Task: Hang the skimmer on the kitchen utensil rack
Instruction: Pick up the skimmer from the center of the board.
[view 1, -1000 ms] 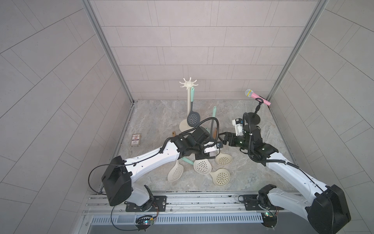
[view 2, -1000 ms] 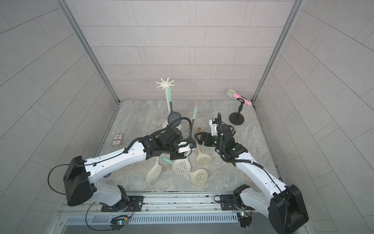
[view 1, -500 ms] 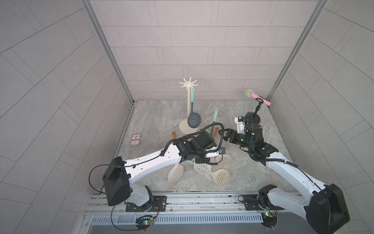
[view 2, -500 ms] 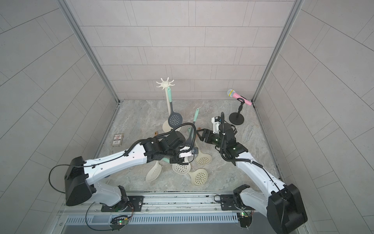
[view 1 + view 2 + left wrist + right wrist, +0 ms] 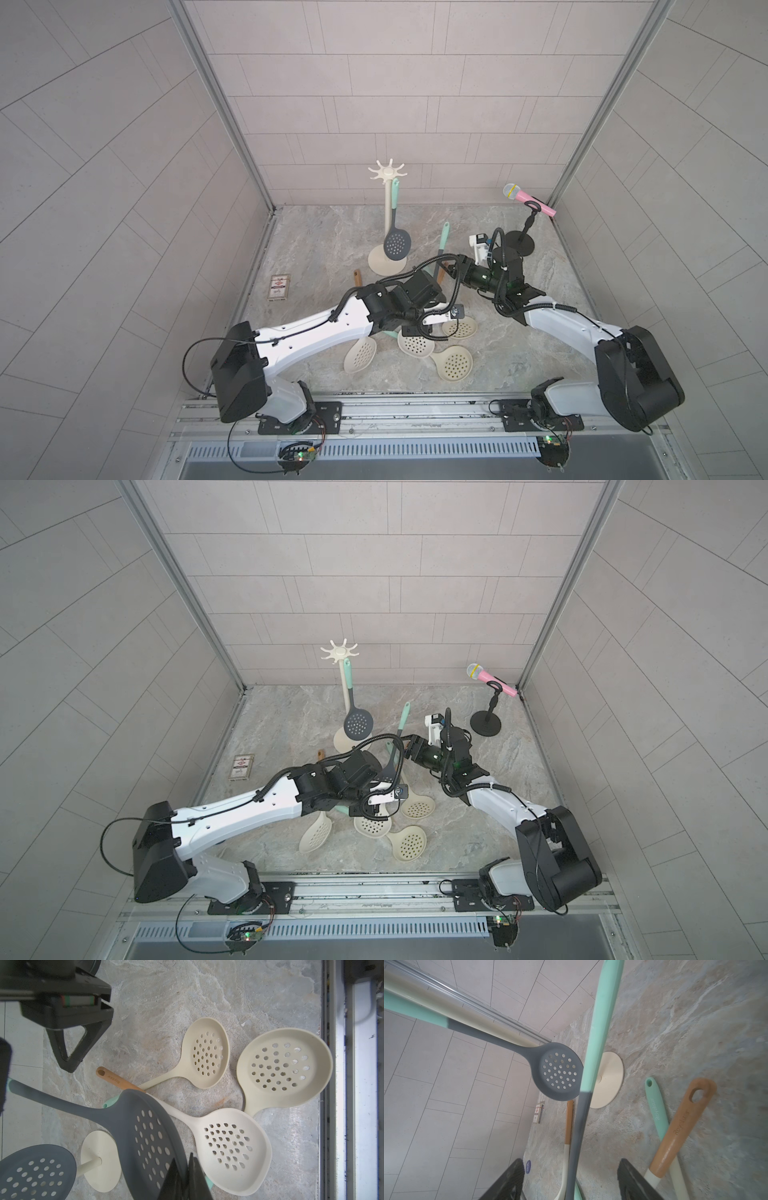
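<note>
A grey skimmer with a mint handle (image 5: 443, 240) (image 5: 402, 722) stands tilted above the table. My left gripper (image 5: 185, 1163) is shut on the rim of its grey bowl (image 5: 145, 1136) (image 5: 387, 772). My right gripper (image 5: 571, 1178) (image 5: 451, 270) is open around its grey shaft (image 5: 579, 1126), and the fingers (image 5: 633, 1180) stand clear of it on both sides. The cream kitchen utensil rack (image 5: 387, 216) (image 5: 343, 688) stands behind, and another grey skimmer (image 5: 397, 243) (image 5: 558, 1072) hangs from its crown (image 5: 387, 171).
Several cream skimmers (image 5: 455, 363) (image 5: 284, 1068) lie on the table near the front, their wooden and mint handles (image 5: 679, 1126) crossing under my arms. A pink microphone on a black stand (image 5: 527, 232) is at the back right. A small card box (image 5: 278, 286) lies at the left.
My right gripper has moved back to the skimmer's shaft and its jaws have narrowed around it. My left arm has shifted a little with the skimmer still pinched.
</note>
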Tool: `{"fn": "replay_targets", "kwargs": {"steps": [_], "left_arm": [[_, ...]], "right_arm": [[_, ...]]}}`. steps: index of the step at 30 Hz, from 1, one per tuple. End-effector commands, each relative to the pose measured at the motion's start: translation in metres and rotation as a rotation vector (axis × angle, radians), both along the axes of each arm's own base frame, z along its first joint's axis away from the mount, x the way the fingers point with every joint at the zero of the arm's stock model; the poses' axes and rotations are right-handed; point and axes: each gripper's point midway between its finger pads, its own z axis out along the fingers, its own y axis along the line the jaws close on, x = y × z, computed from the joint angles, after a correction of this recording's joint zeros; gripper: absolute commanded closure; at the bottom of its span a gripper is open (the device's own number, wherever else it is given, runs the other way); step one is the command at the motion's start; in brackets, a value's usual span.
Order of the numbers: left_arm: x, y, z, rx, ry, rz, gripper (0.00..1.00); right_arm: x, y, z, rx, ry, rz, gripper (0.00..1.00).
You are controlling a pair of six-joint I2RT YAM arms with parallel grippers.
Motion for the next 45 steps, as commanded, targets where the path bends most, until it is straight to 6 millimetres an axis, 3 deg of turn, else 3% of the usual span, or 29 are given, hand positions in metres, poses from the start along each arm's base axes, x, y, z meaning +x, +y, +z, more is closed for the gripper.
{"fn": "replay_targets", "kwargs": {"steps": [1,3,7,9,11,12,16,20,22,29,33,36,37,40,45], "left_arm": [[0.001,-0.004,0.025,-0.054,-0.043,-0.011,1.0],[0.0,-0.005,0.026,-0.056,-0.039,-0.014,1.0],[0.0,-0.006,0.024,-0.052,-0.036,-0.015,1.0],[-0.001,-0.007,0.023,-0.048,-0.036,-0.015,1.0],[0.001,-0.008,0.023,-0.052,-0.037,-0.005,1.0],[0.001,-0.009,0.023,-0.053,-0.038,-0.007,1.0],[0.005,-0.008,0.023,-0.041,-0.056,0.005,0.96],[0.017,-0.004,0.023,-0.028,-0.117,0.046,0.6],[0.028,-0.001,0.027,-0.022,-0.165,0.079,0.49],[0.065,0.01,0.059,-0.057,-0.25,0.194,0.26],[0.083,0.016,0.076,-0.074,-0.326,0.27,0.2],[0.11,0.026,0.099,-0.091,-0.467,0.386,0.16],[0.121,0.031,0.108,-0.097,-0.512,0.431,0.14],[0.15,0.056,0.142,-0.173,-0.563,0.591,0.09],[0.187,0.134,0.19,-0.347,-0.483,0.864,0.08]], "right_arm": [[0.009,0.009,0.017,0.075,-0.04,0.016,0.3],[0.013,0.012,0.014,0.094,-0.034,0.023,0.32],[0.021,0.019,0.009,0.129,-0.025,0.038,0.47],[0.025,0.022,0.01,0.156,-0.033,0.047,0.66],[0.027,0.024,0.01,0.181,-0.03,0.055,0.93],[0.028,0.024,0.008,0.185,-0.027,0.055,1.0],[0.029,0.021,0.014,0.221,-0.056,0.044,1.0],[0.027,0.009,0.023,0.25,-0.077,0.025,1.0],[0.024,-0.002,0.026,0.255,-0.083,0.006,1.0],[0.003,-0.044,0.018,0.146,-0.057,-0.054,1.0],[-0.013,-0.053,0.026,0.032,-0.073,-0.055,1.0],[-0.026,-0.057,0.032,-0.022,-0.081,-0.05,1.0],[-0.028,-0.057,0.048,-0.029,-0.114,-0.045,1.0],[-0.039,-0.059,0.061,-0.044,-0.137,-0.038,1.0],[-0.054,-0.063,0.072,-0.067,-0.161,-0.044,1.0]]}}
